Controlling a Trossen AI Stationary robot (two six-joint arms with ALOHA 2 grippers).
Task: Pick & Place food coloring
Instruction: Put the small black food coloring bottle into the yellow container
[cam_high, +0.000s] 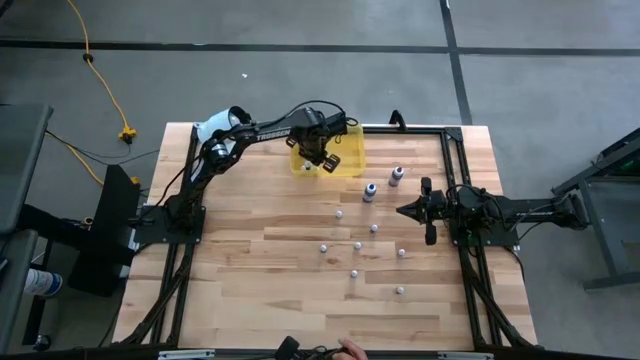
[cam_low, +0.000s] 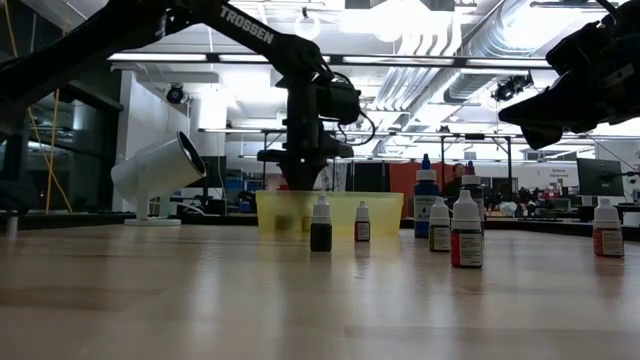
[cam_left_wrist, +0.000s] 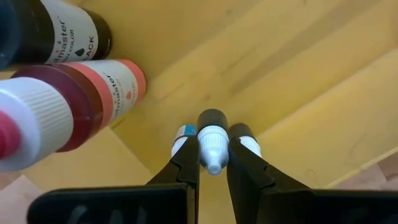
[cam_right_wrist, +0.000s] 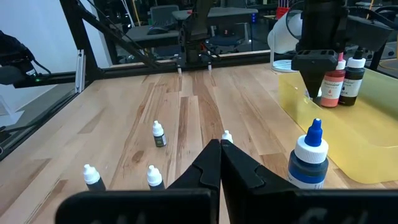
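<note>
Overhead camera looks straight down on the whole table (cam_high: 300, 300). Low camera sits at tabletop level, facing across the wood into the room. Left wrist camera is tight inside the yellow tray (cam_left_wrist: 298, 74), right up close. Right wrist camera looks across the table toward that tray (cam_right_wrist: 348, 143) from farther off. All four views share the tray.

A light wooden table (cam_high: 250, 280) is seen; on it are set a yellow tray (cam_high: 350, 160) and scattered small dropper bottles (cam_high: 357, 245), all upright.
</note>
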